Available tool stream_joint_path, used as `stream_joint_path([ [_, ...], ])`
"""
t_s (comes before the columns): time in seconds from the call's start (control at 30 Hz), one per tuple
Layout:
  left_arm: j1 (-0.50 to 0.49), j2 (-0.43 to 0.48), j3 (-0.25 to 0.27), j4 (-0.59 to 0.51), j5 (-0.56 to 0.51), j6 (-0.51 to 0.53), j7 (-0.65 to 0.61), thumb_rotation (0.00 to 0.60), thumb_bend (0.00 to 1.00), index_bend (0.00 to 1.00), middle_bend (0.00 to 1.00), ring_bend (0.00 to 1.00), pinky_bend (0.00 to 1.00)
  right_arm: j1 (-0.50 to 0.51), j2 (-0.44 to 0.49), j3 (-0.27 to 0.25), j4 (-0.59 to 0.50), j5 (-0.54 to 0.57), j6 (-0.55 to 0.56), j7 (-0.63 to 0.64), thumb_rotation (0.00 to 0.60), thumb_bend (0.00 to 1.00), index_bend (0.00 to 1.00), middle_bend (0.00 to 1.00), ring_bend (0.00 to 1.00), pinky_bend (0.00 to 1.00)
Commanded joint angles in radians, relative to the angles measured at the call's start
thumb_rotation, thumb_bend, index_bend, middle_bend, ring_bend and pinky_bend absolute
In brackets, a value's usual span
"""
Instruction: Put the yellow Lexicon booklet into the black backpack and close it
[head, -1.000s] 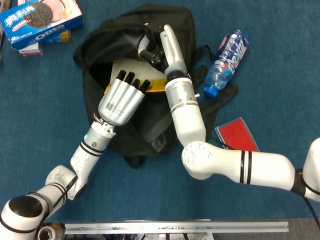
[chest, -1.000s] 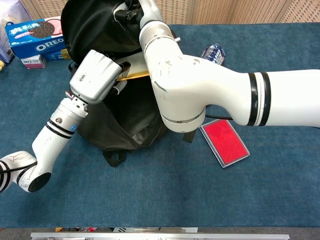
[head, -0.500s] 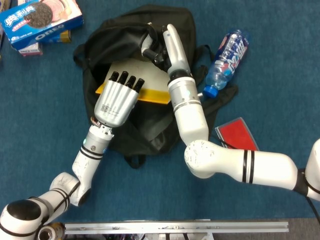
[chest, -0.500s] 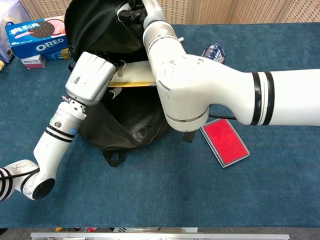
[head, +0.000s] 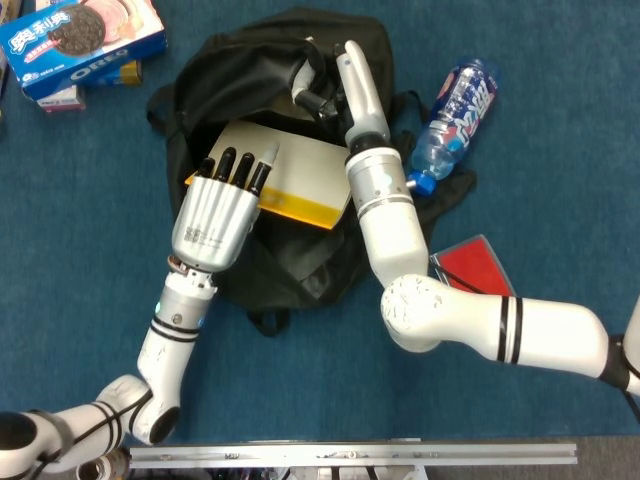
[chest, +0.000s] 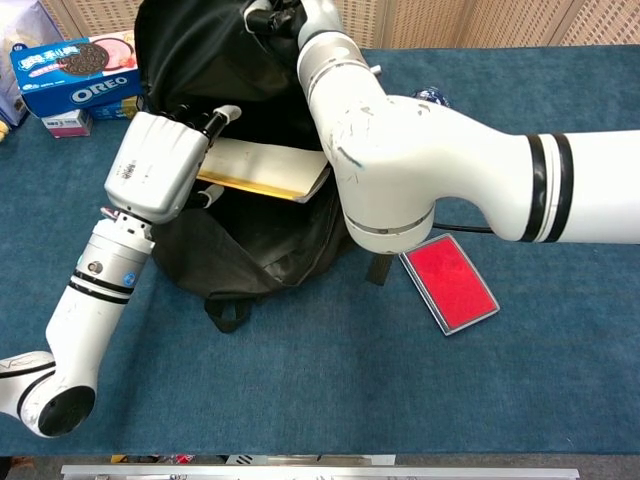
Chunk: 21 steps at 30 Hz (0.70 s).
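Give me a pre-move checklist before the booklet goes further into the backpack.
1. Left hand on booklet: cannot tell if it has hold, fingers lie over its near-left edge.
2. Firm grip underneath: cannot tell.
3. Right hand holding backpack open: ok, at the upper flap.
4. Booklet fully inside: not ok, most of the cover shows.
5. Bottle and red case clear of the bag mouth: ok.
6. Zipper path free: cannot tell.

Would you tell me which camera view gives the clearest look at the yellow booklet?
The head view shows the yellow booklet best: from above, its pale cover and yellow edge lie exposed on the black backpack, the left hand at its corner. The chest view shows only a foreshortened sliver of it between hand and right arm.
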Motion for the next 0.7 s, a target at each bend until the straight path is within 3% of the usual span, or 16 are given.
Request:
stream_joint_path([
  [0.03, 0.030, 0.046, 0.013, -0.076, -0.002, -0.002, 0.066, 0.600, 0.14, 0.17, 0.44, 0.36, 0.61, -0.005, 0.005, -0.003, -0.007, -0.001, 0.000, 0.002, 0.600, 0.86, 0.74, 0.66, 0.67, 0.88],
  [0.3, 0.084, 0.138, 0.039, -0.180, 0.023, 0.040, 0.101, 0.600, 0.14, 0.16, 0.43, 0.35, 0.60, -0.029, 0.030, -0.016, -0.034, -0.009, -0.009, 0.011, 0.600, 0.86, 0.74, 0.66, 0.67, 0.88],
  [0.7, 0.157, 0.307, 0.053, -0.374, 0.020, 0.056, 0.139, 0.600, 0.14, 0.16, 0.43, 0.35, 0.59, -0.074, 0.071, -0.080, -0.078, -0.037, -0.050, 0.018, 0.600, 0.86, 0.74, 0.66, 0.67, 0.88],
])
